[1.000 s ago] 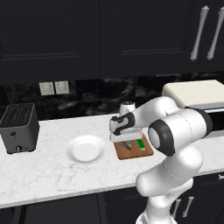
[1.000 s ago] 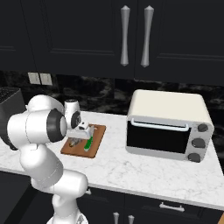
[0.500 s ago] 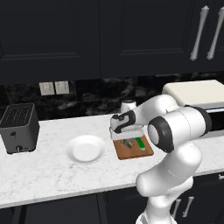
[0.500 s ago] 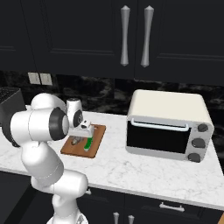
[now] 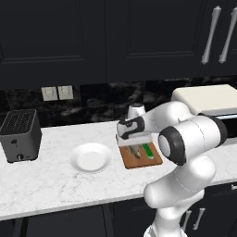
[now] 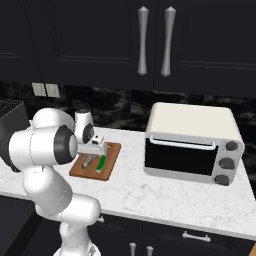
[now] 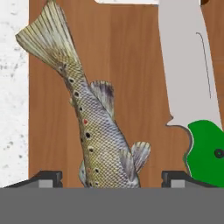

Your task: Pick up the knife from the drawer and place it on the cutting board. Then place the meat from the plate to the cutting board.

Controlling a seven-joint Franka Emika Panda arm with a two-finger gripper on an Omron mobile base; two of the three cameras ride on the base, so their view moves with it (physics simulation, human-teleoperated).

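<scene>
On the board, your hand stands apart astride the meat: light, probably slick, so grip mid-body, clear of the knife.

The cutting board looks like smooth reddish-brown wood with fine straight grain. On it, the meat has a scaly, speckled skin, grey-brown and matt. The knife has a pale, smooth metal blade and a bright green handle that looks like plastic. The worktop is white marbled stone with grey veins. The plate is plain white and smooth. The cabinet handles look like brushed silver metal against matt black doors.
</scene>
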